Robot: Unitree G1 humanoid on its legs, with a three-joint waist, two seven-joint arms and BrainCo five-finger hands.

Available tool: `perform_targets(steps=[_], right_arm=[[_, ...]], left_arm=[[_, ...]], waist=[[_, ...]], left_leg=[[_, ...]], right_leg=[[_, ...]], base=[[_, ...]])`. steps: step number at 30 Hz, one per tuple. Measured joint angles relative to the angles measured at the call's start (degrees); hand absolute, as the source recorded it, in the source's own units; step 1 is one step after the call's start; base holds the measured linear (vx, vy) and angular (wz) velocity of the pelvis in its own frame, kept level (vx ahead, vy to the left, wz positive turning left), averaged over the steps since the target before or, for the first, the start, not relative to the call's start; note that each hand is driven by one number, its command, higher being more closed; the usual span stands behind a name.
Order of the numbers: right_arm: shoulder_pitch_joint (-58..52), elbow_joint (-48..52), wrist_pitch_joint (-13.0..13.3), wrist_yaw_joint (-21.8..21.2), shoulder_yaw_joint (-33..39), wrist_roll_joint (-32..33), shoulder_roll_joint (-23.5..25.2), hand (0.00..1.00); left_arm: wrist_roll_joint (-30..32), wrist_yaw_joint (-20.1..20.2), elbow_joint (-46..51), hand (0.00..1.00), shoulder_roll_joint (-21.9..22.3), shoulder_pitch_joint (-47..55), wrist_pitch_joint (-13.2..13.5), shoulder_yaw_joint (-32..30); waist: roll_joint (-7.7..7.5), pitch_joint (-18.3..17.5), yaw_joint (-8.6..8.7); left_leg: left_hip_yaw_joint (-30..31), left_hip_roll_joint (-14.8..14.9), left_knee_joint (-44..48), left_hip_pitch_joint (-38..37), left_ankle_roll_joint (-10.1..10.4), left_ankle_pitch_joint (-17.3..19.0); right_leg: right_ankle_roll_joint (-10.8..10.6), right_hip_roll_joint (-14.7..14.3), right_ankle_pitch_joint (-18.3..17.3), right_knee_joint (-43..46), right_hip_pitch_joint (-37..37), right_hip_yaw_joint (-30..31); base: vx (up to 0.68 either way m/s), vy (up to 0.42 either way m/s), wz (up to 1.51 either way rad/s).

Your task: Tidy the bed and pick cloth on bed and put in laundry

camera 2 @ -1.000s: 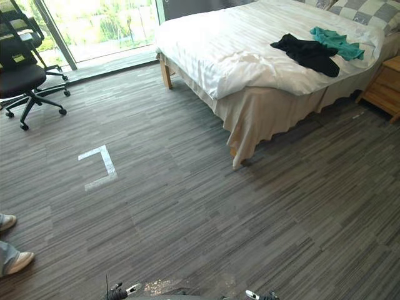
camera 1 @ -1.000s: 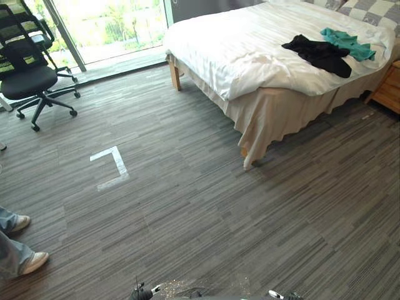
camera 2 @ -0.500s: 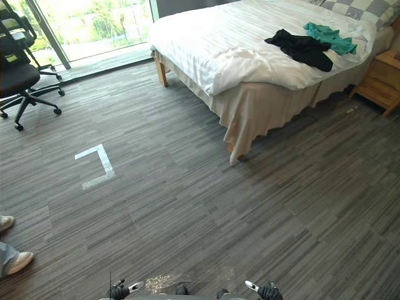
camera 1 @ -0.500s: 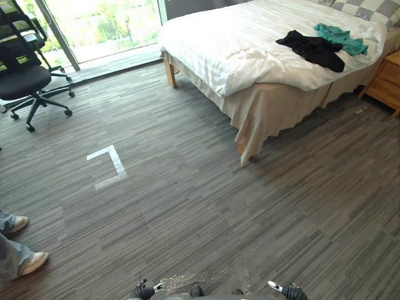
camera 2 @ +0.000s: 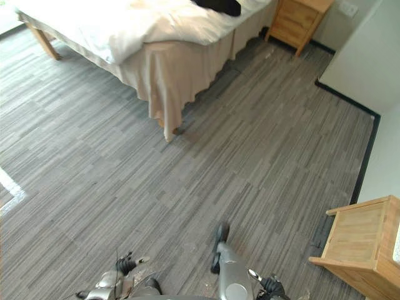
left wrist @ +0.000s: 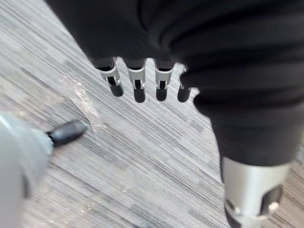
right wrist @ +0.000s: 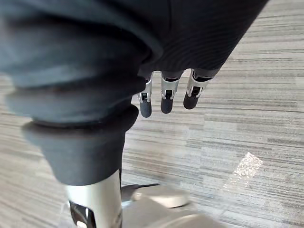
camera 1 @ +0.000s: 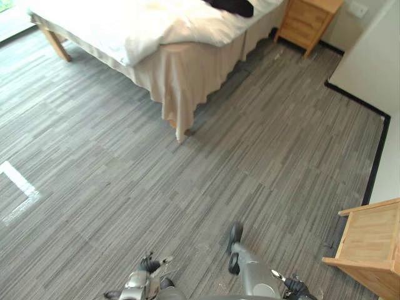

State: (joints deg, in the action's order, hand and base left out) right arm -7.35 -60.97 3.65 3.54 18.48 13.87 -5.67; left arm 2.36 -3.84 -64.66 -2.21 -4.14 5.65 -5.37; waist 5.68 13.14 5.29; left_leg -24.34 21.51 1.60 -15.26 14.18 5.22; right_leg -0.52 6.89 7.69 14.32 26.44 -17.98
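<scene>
The bed [camera 1: 125, 28] with its white duvet and beige skirt stands at the upper left of the left eye view. On its far end lies a black cloth [camera 1: 231, 6], cut off by the frame's top edge. My left hand [left wrist: 137, 78] hangs over the grey carpet in the left wrist view, its fingers straight and holding nothing. In the right wrist view my right hand [right wrist: 166, 92] hangs the same way, open and empty above the floor. Both hands are far from the bed.
A wooden nightstand [camera 1: 309, 19] stands beside the bed's head. A light wooden box [camera 1: 369, 247] sits on the floor at the lower right, against a white wall [camera 1: 372, 56] with a black skirting. White tape [camera 1: 15, 187] marks the carpet at left.
The camera has swung to the right: the bed has slid to the upper left, the chair and the person's shoes have left the picture, and the wall and wooden box have come in.
</scene>
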Motion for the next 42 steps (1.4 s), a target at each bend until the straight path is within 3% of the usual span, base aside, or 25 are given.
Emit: perform_targets(steps=[1, 3, 5, 6, 8, 9, 10, 14, 16, 17, 18, 20, 22, 23, 24, 26, 27, 29, 31, 33, 34, 35, 38, 39, 42], right_arm=[[0.61, -0.16, 0.08, -0.07, 0.19, -0.03, -0.32, 0.00], [0.96, -0.33, 0.43, -0.02, -0.65, -0.59, 0.20, 0.00], [1.09, -0.37, 0.46, 0.08, -3.42, -1.17, -0.57, 0.00], [1.40, -0.69, 0.38, 0.14, -5.94, -1.46, -1.17, 0.00], [3.61, -1.20, 0.19, 0.26, -9.26, -3.63, -1.90, 0.00], [4.62, -1.43, 0.14, 0.26, -9.98, -4.40, -2.26, 0.00], [7.63, -1.68, 0.08, 0.36, -10.27, -5.61, -2.86, 0.00], [10.29, -0.11, 0.39, 1.04, -10.16, -7.51, -2.74, 0.00], [9.80, 0.69, 0.44, 1.36, -10.37, -7.65, -2.50, 0.00], [9.11, 0.61, 0.38, 1.45, -10.80, -7.66, -2.52, 0.00], [7.82, 0.37, 0.26, 1.46, -11.37, -7.69, -1.25, 0.00], [6.91, -0.24, 0.15, 1.21, -11.66, -7.82, -0.26, 0.00], [6.75, -1.73, -0.22, 0.98, -10.58, -7.94, 0.75, 0.00], [6.03, -1.63, -0.22, 0.57, -9.52, -7.74, 1.16, 0.00], [5.97, -1.12, -0.10, 0.26, -8.75, -7.76, 0.95, 0.00], [5.61, -0.28, 0.22, 0.03, -8.03, -7.75, 0.73, 0.00], [5.69, 0.28, 0.33, 0.05, -6.87, -7.67, 0.73, 0.00], [5.68, 0.64, 0.32, 0.03, -5.74, -7.56, 0.77, 0.00], [5.89, 0.71, 0.29, 0.09, -4.68, -7.35, 0.68, 0.00], [5.91, 0.59, 0.22, 0.09, -4.68, -7.19, 0.81, 0.00], [5.71, 0.37, -0.09, 0.08, -4.72, -7.15, 1.19, 0.00], [6.09, 0.00, -0.23, 0.02, -4.33, -6.81, 1.04, 0.00], [7.23, -0.64, -0.53, -0.01, -3.87, -7.16, -0.17, 0.00], [7.12, -0.69, -0.58, -0.02, -4.14, -7.28, -0.26, 0.00], [6.94, -0.60, -0.48, 0.05, -5.38, -7.49, -0.61, 0.00]], left_arm=[[-0.04, -0.01, 0.38, 0.00, 0.24, -0.02, 0.12, -0.09], [-0.55, -0.02, 1.71, 0.00, 0.72, 1.04, -0.13, -1.37], [-0.77, -0.03, 2.90, 0.00, 0.99, 2.21, -0.20, -1.51], [-1.10, -0.05, 4.27, 0.00, 1.17, 2.61, -0.17, -1.46], [-2.42, -0.22, 6.60, 0.00, 1.26, 2.78, 0.06, -1.07], [-3.00, -0.29, 7.03, 0.00, 1.32, 2.80, 0.18, -0.93], [-4.12, -0.63, 8.68, 0.00, 1.35, 2.83, 0.72, -0.27], [-4.66, -1.14, 9.02, 0.00, 1.43, 2.83, 1.38, 0.71], [-4.65, -1.13, 8.31, 0.00, 1.70, 3.17, 1.28, 0.72], [-4.66, -1.17, 7.79, 0.00, 1.79, 3.49, 1.18, 0.60], [-4.99, -1.12, 7.50, 0.00, 1.43, 4.19, 1.28, -0.06], [-5.29, -1.15, 6.54, 0.00, 0.85, 4.38, 1.04, -1.46], [-5.96, -1.13, 4.99, 0.00, 0.74, 4.70, 0.87, -2.40], [-6.40, -1.17, 4.18, 0.00, 0.10, 4.41, 0.23, -2.57], [-6.45, -1.15, 3.45, 0.00, -0.25, 4.28, -0.29, -2.43], [-6.87, -1.17, 2.46, 0.00, -0.83, 4.32, -0.42, -1.91], [-6.95, -1.17, 1.96, 0.00, -0.83, 4.41, -0.48, -1.82], [-7.23, -1.19, 2.09, 0.00, -0.62, 4.50, -0.43, -1.86], [-8.44, -1.21, 2.35, 0.00, -0.73, 4.39, -0.19, -1.98], [-9.16, -1.27, 2.36, 0.00, -0.90, 4.50, -0.07, -2.06], [-9.59, -1.29, 2.34, 0.00, -1.24, 4.75, -0.09, -2.07], [-9.86, -1.44, 1.97, 0.00, -0.77, 5.22, -0.26, -3.08], [-10.68, -1.29, 2.03, 0.00, 2.14, 5.93, -0.19, -6.98], [-10.82, -1.29, 2.14, 0.00, 2.51, 5.72, -0.02, -7.62], [-12.09, -1.29, 2.38, 0.00, 2.61, 5.37, 0.95, -8.23]], waist=[[0.33, 0.36, 0.03], [0.06, 0.46, -0.14], [-0.33, 0.76, -0.79], [-0.98, 0.94, -1.58], [-2.19, 1.56, -3.51], [-2.54, 1.80, -4.04], [-2.79, 1.99, -5.60], [-2.93, 2.35, -6.58], [-1.88, 1.74, -7.26], [-1.12, 1.21, -8.45], [-2.79, 0.25, -9.33], [-4.18, -1.72, -9.41], [-4.66, -1.50, -9.20], [-5.44, -1.19, -8.99], [-5.45, -1.08, -8.96], [-5.27, -0.95, -8.08], [-4.91, -0.78, -7.53], [-4.43, -0.63, -7.39], [-4.37, -0.64, -7.29], [-5.32, -1.17, -6.79], [-6.85, -1.84, -6.26], [-5.64, -1.81, -6.54], [-2.27, -1.98, -7.06], [-2.82, -1.73, -6.59], [-3.17, -2.19, -6.05]], left_leg=[[0.94, 1.39, 3.28, 1.28, -0.79, -1.79], [4.21, 7.07, 22.63, 9.22, -11.13, -10.16], [6.61, 8.32, 37.72, 13.77, -10.02, -7.88], [9.37, 6.13, 44.56, 16.52, -8.63, -3.46], [10.21, 1.16, 49.72, 21.22, -8.63, 2.95], [9.87, -0.55, 49.66, 22.95, -8.49, 4.49], [8.14, -5.37, 44.45, 27.83, -8.72, 7.03], [2.33, -13.12, 24.06, 32.15, -9.36, 6.52], [-1.02, -14.95, 14.05, 32.58, -11.94, 2.56], [-1.93, -15.42, 11.98, 32.81, -16.62, -2.69], [-1.05, -17.46, 13.15, 32.11, -21.16, -5.35], [0.91, -20.92, 10.78, 30.54, -22.20, -3.87], [4.22, -23.21, 8.49, 25.62, -21.98, -2.12], [7.53, -24.64, 7.31, 21.14, -21.79, -0.41], [10.38, -24.75, 7.20, 17.28, -21.69, 1.21], [14.48, -24.49, 6.85, 11.83, -21.74, 1.37], [16.85, -23.77, 6.02, 8.35, -21.73, 1.37], [19.42, -22.65, 6.06, 6.17, -21.06, 1.51], [22.04, -20.12, 6.33, 4.66, -16.34, 3.10], [23.49, -18.71, 6.26, 4.64, -12.19, 5.53], [24.36, -18.24, 6.21, 4.50, -9.21, 7.45], [25.40, -16.25, 6.10, 3.50, -7.45, 8.72], [24.10, -11.31, 6.37, 2.62, -4.19, 3.40], [24.03, -10.19, 7.56, 2.83, -3.86, 1.28], [19.31, -9.28, 10.64, 6.49, -4.65, -0.10]], right_leg=[[0.53, -0.65, -2.37, 1.94, 0.25, -0.15], [3.03, -3.48, -7.78, 1.86, -3.99, -1.36], [3.87, -6.87, -9.26, -1.99, -10.87, -0.74], [4.38, -8.56, -9.91, -5.01, -15.65, 0.06], [4.69, -9.67, -9.73, -8.89, -21.54, 1.80], [4.69, -9.78, -9.73, -10.03, -23.03, 2.21], [4.38, -9.77, -9.93, -12.93, -26.77, 3.50], [2.42, -8.03, -12.54, -16.42, -33.83, 3.81], [0.88, -7.69, -15.42, -17.43, -38.15, 3.53], [-0.06, -7.96, -17.79, -17.42, -40.68, 3.54], [-2.05, -6.58, -19.99, -16.26, -42.52, 3.08], [-3.56, -3.52, -20.92, -7.31, -39.76, 0.71], [-6.54, -0.24, -19.71, 12.70, -34.26, 0.93], [-10.74, 1.86, -16.78, 28.71, -29.86, 3.05], [-9.80, 2.55, -17.37, 39.74, -25.99, 4.60], [-6.57, 4.49, -19.23, 46.40, -21.98, 3.06], [-4.58, 5.50, -20.53, 45.03, -20.03, 1.82], [-3.94, 6.52, -21.04, 38.60, -17.03, 1.39], [-4.65, 5.06, -20.39, 21.70, -14.10, 4.50], [-5.31, 3.79, -15.57, 4.26, -12.90, 13.74], [-6.08, 4.03, -8.40, -3.99, -12.24, 20.58], [-11.53, 2.65, -3.51, -2.77, -12.63, 21.98], [-6.64, -0.88, -8.94, 3.68, -13.56, 18.33], [-5.22, -1.12, -9.82, 4.29, -15.23, 16.37], [-4.61, 0.03, -10.18, 1.31, -18.17, 12.78]], base=[[0.51, -0.600, -0.22], [0.60, -0.566, -0.09], [0.60, -0.393, -0.20], [0.57, -0.320, -0.26], [0.55, -0.244, -0.37], [0.72, -0.245, -0.53], [0.48, -0.127, -0.40], [0.47, -0.017, -0.15], [0.50, 0.092, 0.00], [0.57, 0.152, 0.07], [0.71, 0.172, 0.28], [0.67, 0.167, 0.74], [0.65, 0.213, 0.98], [0.65, 0.140, 1.25], [0.65, 0.098, 1.31], [0.63, -0.019, 1.39], [0.65, -0.077, 1.53], [0.47, -0.126, 1.19], [0.55, -0.298, 1.34], [0.51, -0.392, 1.36], [0.55, -0.517, 1.25], [0.54, -0.493, 0.94], [0.40, -0.425, 0.54], [0.31, -0.364, 0.64], [0.18, -0.245, 0.68]])
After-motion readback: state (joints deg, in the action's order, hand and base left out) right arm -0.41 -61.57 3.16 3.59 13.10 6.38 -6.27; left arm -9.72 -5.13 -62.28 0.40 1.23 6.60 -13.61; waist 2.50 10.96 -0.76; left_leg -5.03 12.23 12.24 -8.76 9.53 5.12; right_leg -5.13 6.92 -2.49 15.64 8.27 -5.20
